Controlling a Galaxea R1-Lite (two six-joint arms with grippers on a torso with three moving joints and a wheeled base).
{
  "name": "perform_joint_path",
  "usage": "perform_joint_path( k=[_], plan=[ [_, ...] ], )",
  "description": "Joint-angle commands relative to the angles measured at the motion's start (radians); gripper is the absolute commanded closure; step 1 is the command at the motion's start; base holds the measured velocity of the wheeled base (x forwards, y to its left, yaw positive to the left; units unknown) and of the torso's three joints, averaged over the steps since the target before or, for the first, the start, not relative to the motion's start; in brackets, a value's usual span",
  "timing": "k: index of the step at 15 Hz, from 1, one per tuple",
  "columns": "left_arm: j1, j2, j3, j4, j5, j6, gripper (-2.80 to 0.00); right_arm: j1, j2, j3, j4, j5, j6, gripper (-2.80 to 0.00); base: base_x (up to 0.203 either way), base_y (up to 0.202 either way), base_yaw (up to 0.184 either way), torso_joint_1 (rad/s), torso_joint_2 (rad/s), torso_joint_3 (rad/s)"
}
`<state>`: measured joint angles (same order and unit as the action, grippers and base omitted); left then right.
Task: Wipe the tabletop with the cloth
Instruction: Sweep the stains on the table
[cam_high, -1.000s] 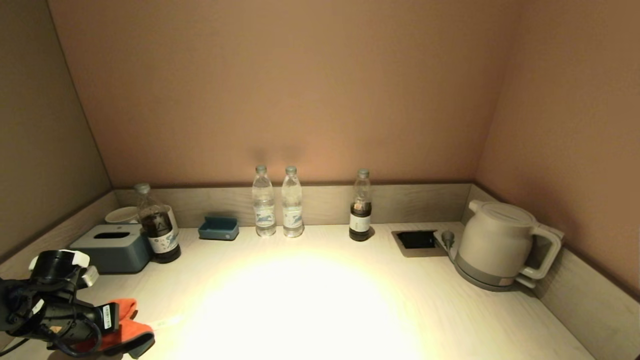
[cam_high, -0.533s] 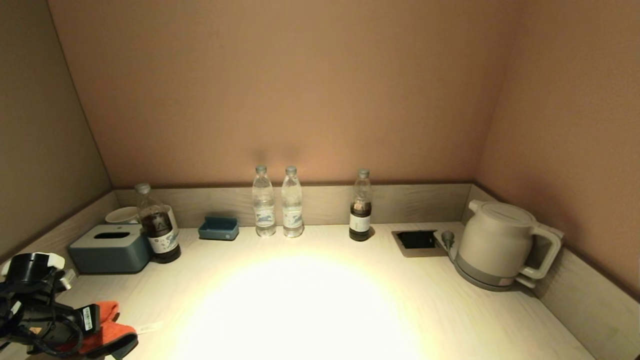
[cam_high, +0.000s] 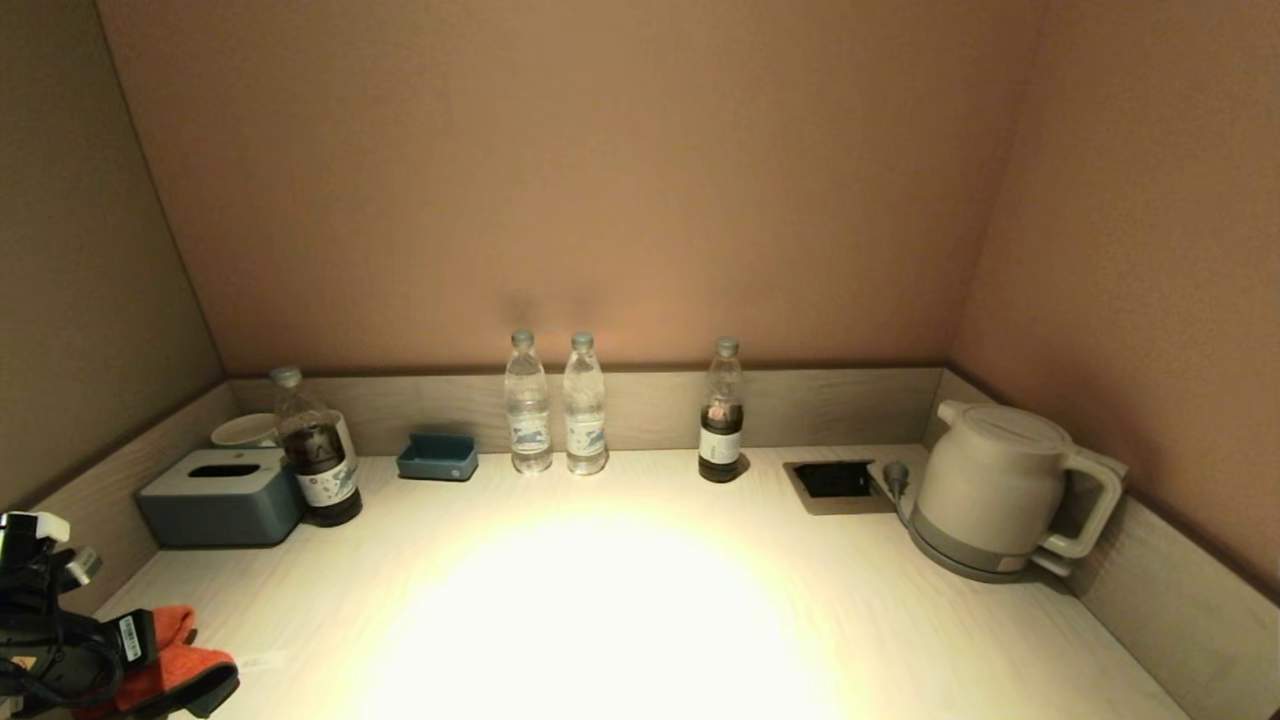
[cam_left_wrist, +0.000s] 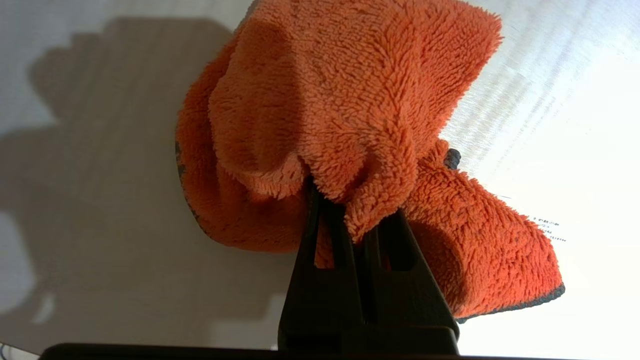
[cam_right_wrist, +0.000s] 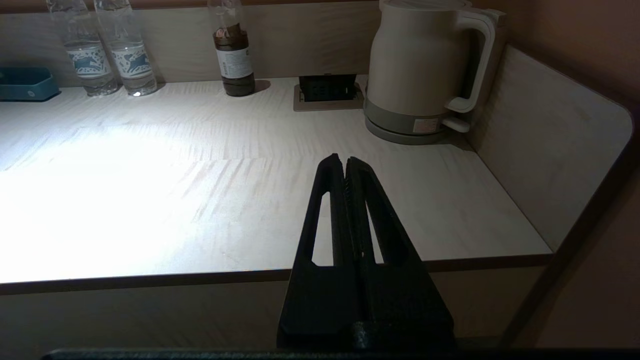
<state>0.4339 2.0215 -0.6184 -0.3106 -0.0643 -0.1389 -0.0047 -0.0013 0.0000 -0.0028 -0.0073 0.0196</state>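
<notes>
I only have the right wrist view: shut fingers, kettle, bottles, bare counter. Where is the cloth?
Observer: The cloth is at the near left corner of the tabletop, out of your view.
Operator: Is it lying loose?
Observer: No. The left gripper is shut on a bunched fold of it, seen from the left wrist.
Operator: Is it touching the surface?
Observer: Its lower edge appears to rest on the tabletop, with its white tag lying flat beside it.
Operator: Anything near it on that side?
Observer: A tissue box and a dark bottle stand farther back, apart from the cloth.
</notes>
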Motion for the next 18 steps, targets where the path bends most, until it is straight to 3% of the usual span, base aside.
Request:
perform_joint_path(
  k=[1,10,18],
  plan=[
    [0.027,0.005,0.012,-0.001,-0.012,-0.004,0.0,0.0,0.001,0.0,0.0,0.0,0.0,0.0,0.0,0.0,0.0,0.0,0.0,0.0],
    [0.069,-0.024,0.073,-0.002,-0.083,-0.002,0.0,0.0,0.001,0.0,0.0,0.0,0.0,0.0,0.0,0.0,0.0,0.0,0.0,0.0],
    [0.016,-0.083,0.111,0.001,-0.109,-0.006,0.0,0.0,0.001,0.0,0.0,0.0,0.0,0.0,0.0,0.0,0.0,0.0,0.0,0.0]
  ],
)
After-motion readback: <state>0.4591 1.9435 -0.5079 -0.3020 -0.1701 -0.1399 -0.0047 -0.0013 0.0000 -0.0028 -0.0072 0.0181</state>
